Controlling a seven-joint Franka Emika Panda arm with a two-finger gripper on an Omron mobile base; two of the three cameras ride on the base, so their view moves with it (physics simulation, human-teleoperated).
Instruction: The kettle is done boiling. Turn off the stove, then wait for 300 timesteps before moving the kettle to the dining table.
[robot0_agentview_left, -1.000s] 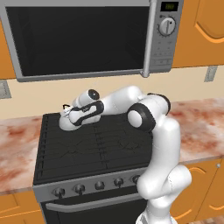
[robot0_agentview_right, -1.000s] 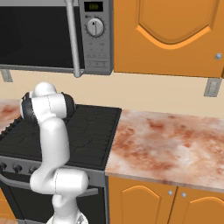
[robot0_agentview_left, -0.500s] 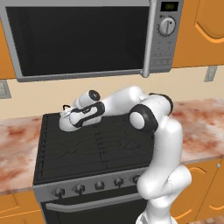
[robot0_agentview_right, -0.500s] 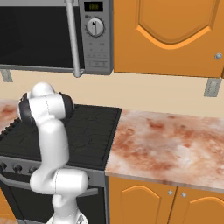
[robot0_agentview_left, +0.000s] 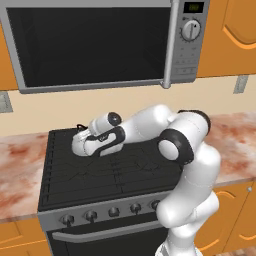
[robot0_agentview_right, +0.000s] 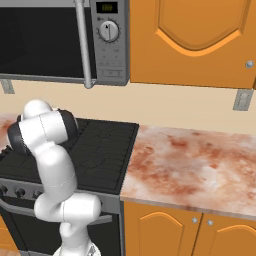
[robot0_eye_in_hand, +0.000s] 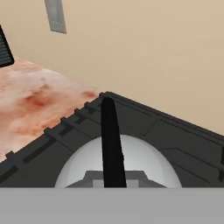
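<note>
The kettle (robot0_agentview_left: 80, 146), a small silver-white dome, sits at the back left of the stove (robot0_agentview_left: 125, 172), with the arm stretched across the black grates to it. My gripper (robot0_agentview_left: 88, 137) is over the kettle's top, shut on the thin black handle (robot0_eye_in_hand: 111, 140). In the hand view the handle runs straight up from between the fingers, over the kettle's pale dome (robot0_eye_in_hand: 151, 164). The stove's round front knobs (robot0_agentview_left: 114, 212) line the steel front below. From the right base view the arm's elbow hides the kettle, and the stove (robot0_agentview_right: 102, 150) lies beside it. The dining table is out of view.
A grey microwave (robot0_agentview_left: 90, 45) hangs low over the stove. Marbled counter lies to the left (robot0_agentview_left: 20, 170) and to the right (robot0_agentview_right: 190, 165). Orange cabinets (robot0_agentview_right: 190, 40) hang above the right counter. The beige wall stands just behind the kettle.
The arm's elbow has sunk a little, and the hand with the kettle has shifted slightly toward the stove's front. The gripper has stayed shut.
</note>
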